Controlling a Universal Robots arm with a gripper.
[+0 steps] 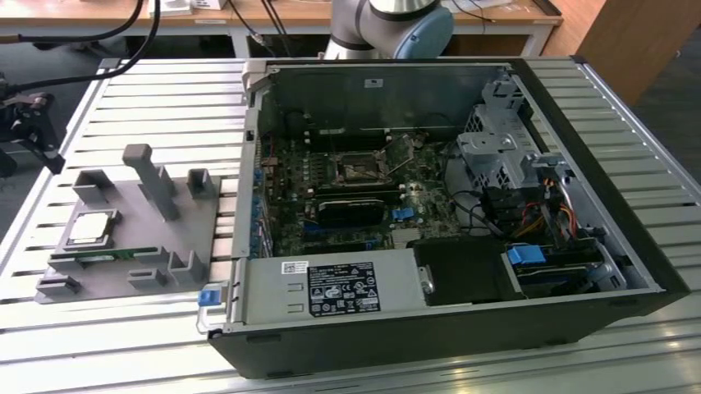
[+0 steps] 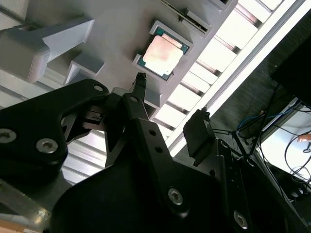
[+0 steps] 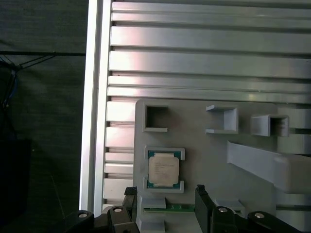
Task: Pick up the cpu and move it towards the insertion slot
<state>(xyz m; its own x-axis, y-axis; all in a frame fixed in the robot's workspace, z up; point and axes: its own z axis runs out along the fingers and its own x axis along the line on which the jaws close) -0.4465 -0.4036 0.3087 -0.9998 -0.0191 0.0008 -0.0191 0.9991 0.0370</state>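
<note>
A grey tray [image 1: 137, 234] was seen on the slotted metal table [image 1: 143, 98], toward the exterior view's left. The cpu [image 1: 92, 227] was seated flat in a square recess of the tray, on the side of the tray turned away from the computer case [image 1: 460, 312], with its silver top facing up. A narrow green memory stick [image 1: 107, 257] was laid in the tray just beside the cpu's recess. A tall post [image 1: 151, 180] was raised from the middle of the tray.

In both wrist views the gripper [image 3: 165, 196] was found above the tray, released. Its fingers [image 3: 201, 208] were spread apart and nothing was gripped between them. In the first wrist view the cpu [image 3: 163, 170] was framed between the two fingertips but kept apart from both. In the second wrist view it [image 2: 163, 53] was shown beyond the fingers [image 2: 197, 133], untouched in its recess.

The open computer case was placed just beside the tray, toward the exterior view's right. The insertion slot [image 1: 359, 170], a dark square with a silver frame, was set on the board inside the case, well apart from the tray. A long black module [image 1: 350, 212] was mounted on the same board, likewise well apart from the tray.
</note>
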